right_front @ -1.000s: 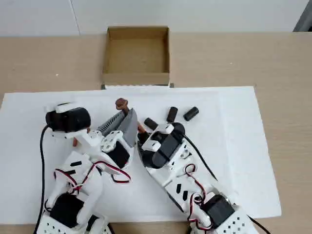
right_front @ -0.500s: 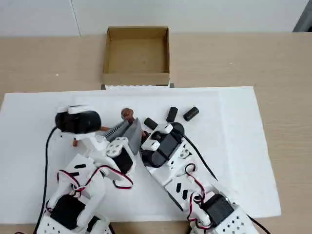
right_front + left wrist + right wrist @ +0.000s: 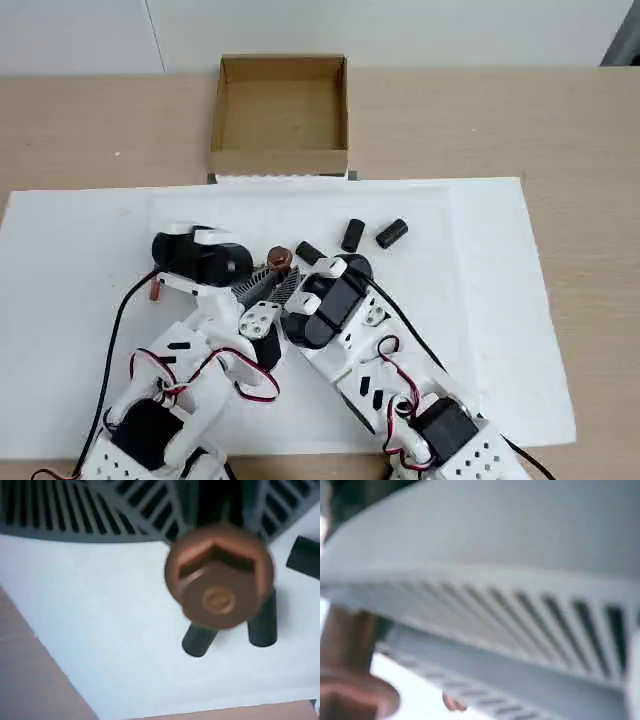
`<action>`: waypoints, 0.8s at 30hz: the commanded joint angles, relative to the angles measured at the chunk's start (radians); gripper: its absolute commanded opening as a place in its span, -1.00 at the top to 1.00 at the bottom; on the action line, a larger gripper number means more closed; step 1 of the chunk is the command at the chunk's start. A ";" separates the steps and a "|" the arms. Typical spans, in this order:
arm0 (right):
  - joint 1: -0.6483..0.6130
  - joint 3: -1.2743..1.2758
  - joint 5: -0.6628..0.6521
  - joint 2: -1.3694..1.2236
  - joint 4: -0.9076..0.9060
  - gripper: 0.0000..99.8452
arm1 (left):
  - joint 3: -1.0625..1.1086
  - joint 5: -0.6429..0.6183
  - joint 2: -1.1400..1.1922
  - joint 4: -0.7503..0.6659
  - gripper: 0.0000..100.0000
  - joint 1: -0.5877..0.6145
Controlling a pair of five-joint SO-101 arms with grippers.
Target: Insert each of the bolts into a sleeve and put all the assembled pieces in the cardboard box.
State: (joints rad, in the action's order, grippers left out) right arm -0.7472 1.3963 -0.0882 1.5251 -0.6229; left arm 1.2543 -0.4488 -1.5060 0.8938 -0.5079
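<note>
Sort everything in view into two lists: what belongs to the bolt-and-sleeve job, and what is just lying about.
For the job:
- bolt, held in the left tool
- three black sleeves on the sheet
- cardboard box

Just lying about:
- white sheet under the parts
- table
</note>
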 commanded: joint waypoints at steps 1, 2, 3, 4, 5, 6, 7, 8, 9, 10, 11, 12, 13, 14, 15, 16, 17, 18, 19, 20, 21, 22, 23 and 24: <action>-0.005 -0.054 -0.011 0.019 0.031 0.99 | -0.002 0.020 -0.003 0.028 0.81 0.006; -0.005 -0.054 -0.011 0.019 0.031 0.99 | -0.002 0.020 -0.003 0.028 0.75 0.006; -0.005 -0.054 -0.011 0.019 0.031 0.99 | -0.004 0.021 -0.003 0.025 0.71 0.006; -0.005 -0.054 -0.011 0.019 0.031 0.99 | -0.004 0.021 -0.003 0.023 0.69 0.006; -0.005 -0.054 -0.011 0.019 0.031 0.99 | -0.004 0.023 -0.003 0.023 0.69 0.006; -0.005 -0.054 -0.011 0.019 0.031 0.99 | -0.005 0.023 -0.003 0.023 0.69 0.006; -0.005 -0.054 -0.011 0.019 0.030 0.99 | -0.005 0.023 -0.003 0.023 0.69 0.006; -0.005 -0.054 -0.011 0.019 0.030 0.99 | -0.010 0.023 -0.003 0.023 0.69 0.006; -0.005 -0.052 -0.009 0.019 0.030 0.99 | -0.024 0.023 -0.003 0.028 0.69 0.006; -0.005 -0.052 -0.008 0.019 0.030 0.99 | -0.039 0.023 -0.003 0.028 0.69 0.006; -0.005 -0.051 -0.008 0.019 0.030 0.99 | -0.054 0.023 -0.003 0.028 0.69 0.006; -0.005 -0.049 -0.008 0.019 0.030 0.99 | -0.074 0.023 0.000 0.028 0.69 0.006; -0.004 -0.048 -0.008 0.019 0.030 0.99 | -0.091 0.023 0.002 0.028 0.69 0.006; -0.004 -0.046 -0.006 0.019 0.028 0.99 | -0.107 0.023 0.002 0.028 0.69 0.008; -0.004 -0.046 -0.006 0.019 0.028 0.99 | -0.122 0.025 0.002 0.028 0.69 0.017; -0.002 -0.046 -0.006 0.019 0.028 0.99 | -0.140 0.025 0.003 0.028 0.69 0.034; -0.002 -0.046 -0.006 0.019 0.027 0.99 | -0.156 0.035 0.003 0.028 0.69 0.049; -0.002 -0.046 -0.006 0.019 0.027 0.99 | -0.171 0.058 0.003 0.028 0.69 0.071; -0.001 -0.046 -0.006 0.019 0.027 0.99 | -0.182 0.078 0.003 0.028 0.69 0.097; -0.001 -0.046 -0.006 0.019 0.027 0.99 | -0.193 0.094 0.003 0.028 0.69 0.124; -0.001 -0.046 -0.006 0.019 0.027 0.99 | -0.202 0.106 0.003 0.028 0.69 0.152; -0.001 -0.046 -0.006 0.019 0.027 0.99 | -0.206 0.117 0.003 0.029 0.69 0.183; -0.001 -0.046 -0.006 0.019 0.025 0.99 | -0.208 0.130 0.002 0.029 0.72 0.210; -0.001 -0.046 -0.006 0.019 0.025 0.99 | -0.208 0.141 -0.002 0.029 0.76 0.235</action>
State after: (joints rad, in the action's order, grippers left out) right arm -0.7457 1.3932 -0.0898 1.5267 -0.6214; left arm 1.0886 -0.3445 -1.4983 0.9183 -0.3345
